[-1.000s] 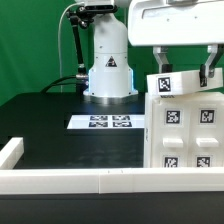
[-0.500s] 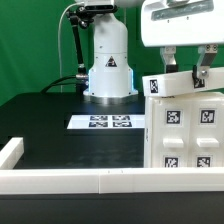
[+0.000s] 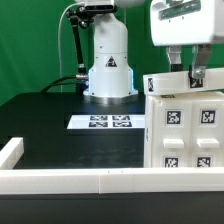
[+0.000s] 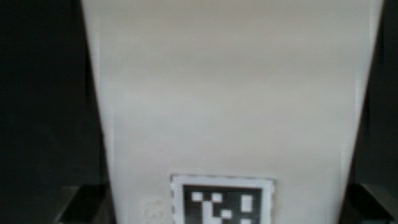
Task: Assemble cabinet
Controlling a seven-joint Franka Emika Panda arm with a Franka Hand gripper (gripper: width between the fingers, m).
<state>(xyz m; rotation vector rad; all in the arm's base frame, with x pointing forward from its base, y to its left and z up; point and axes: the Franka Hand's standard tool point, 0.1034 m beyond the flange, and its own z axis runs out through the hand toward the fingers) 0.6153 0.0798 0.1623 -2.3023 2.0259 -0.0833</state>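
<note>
The cabinet point(image 3: 186, 135) is a large white box at the exterior view's right, its front a grid of tagged blocks. My gripper point(image 3: 186, 70) hangs right above it, shut on a flat white tagged panel point(image 3: 184, 84). The panel lies nearly level along the cabinet's top edge, and I cannot tell whether it touches. In the wrist view the panel point(image 4: 222, 100) fills the frame as a long white strip with a black-and-white tag point(image 4: 221, 200) near the dark fingertips point(image 4: 80, 207). The cabinet's right part is cut off by the frame edge.
The marker board point(image 3: 108, 122) lies on the black table in front of the robot's white base point(image 3: 108, 70). A low white rail point(image 3: 70, 178) runs along the table's front edge, with a corner post at the exterior view's left point(image 3: 10, 150).
My gripper has turned in place with the panel. The panel has stayed nearly level on the cabinet's top edge.
</note>
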